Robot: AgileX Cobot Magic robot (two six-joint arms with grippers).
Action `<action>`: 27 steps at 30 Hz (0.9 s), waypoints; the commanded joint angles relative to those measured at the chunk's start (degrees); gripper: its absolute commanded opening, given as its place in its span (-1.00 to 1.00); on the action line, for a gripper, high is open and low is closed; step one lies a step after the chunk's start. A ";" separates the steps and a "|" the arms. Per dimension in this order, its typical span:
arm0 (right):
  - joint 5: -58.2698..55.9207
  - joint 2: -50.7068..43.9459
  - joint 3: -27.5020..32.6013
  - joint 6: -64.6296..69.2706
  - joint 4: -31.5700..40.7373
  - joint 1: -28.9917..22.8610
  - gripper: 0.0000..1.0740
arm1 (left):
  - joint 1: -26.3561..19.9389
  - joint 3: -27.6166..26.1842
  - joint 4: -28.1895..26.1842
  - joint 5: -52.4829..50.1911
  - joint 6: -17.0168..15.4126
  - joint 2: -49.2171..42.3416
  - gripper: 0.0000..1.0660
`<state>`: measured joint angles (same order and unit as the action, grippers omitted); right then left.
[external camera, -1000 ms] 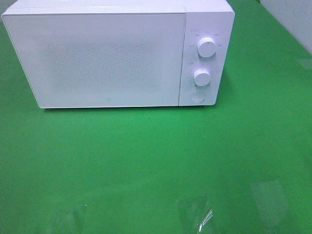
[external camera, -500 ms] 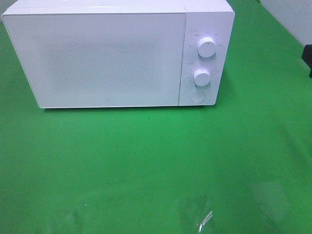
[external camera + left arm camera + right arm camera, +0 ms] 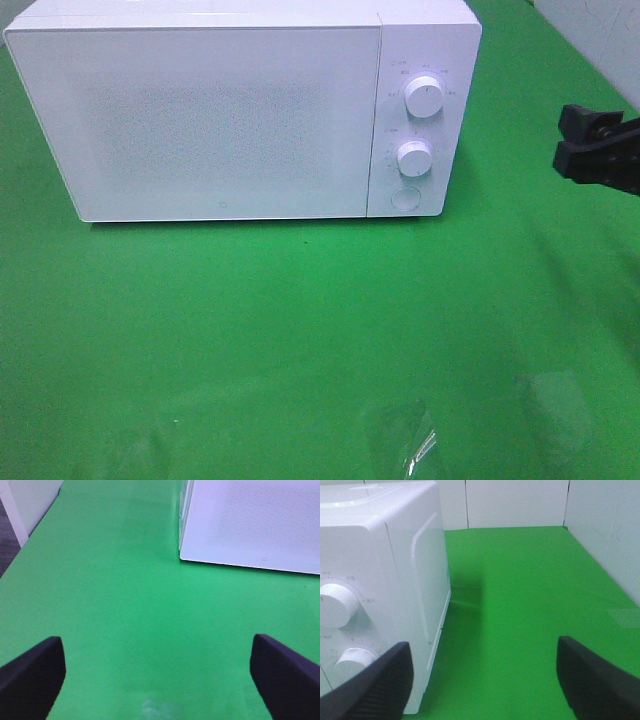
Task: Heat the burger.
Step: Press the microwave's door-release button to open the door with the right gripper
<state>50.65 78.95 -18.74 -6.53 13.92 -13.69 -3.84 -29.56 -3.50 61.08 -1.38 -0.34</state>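
My left fingers (image 3: 30, 677) are spread wide over the green bench (image 3: 300, 330), before the shut door (image 3: 210, 120) of the white microwave (image 3: 428, 38). My right fingers (image 3: 597, 680), spread too, hang near the bench's right edge, beside its knobs (image 3: 424, 98). The burger shows in no view; I cannot tell where it lies.

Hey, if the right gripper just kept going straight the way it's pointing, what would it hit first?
Probably the green table beside the microwave, not the microwave itself; the right gripper points past its side, though depth is unclear.
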 commanded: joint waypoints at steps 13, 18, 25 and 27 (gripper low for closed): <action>15.13 13.52 -0.11 -3.04 20.80 -20.11 0.42 | -0.06 -0.06 -0.11 0.23 0.11 -0.29 0.72; 15.30 15.70 -1.03 -3.04 23.61 -23.38 0.42 | -0.06 -0.06 -0.11 0.23 0.11 -0.29 0.72; 14.95 20.00 -5.44 -3.09 27.50 -28.71 0.42 | -0.06 -0.06 -0.11 0.23 0.11 -0.29 0.72; 14.55 20.68 -6.59 -3.04 28.13 -29.39 0.42 | -0.06 -0.06 -0.11 0.23 0.11 -0.29 0.72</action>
<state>64.80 99.35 -24.69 -8.65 41.65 -42.86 -3.84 -29.56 -3.50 61.08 -1.38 -0.34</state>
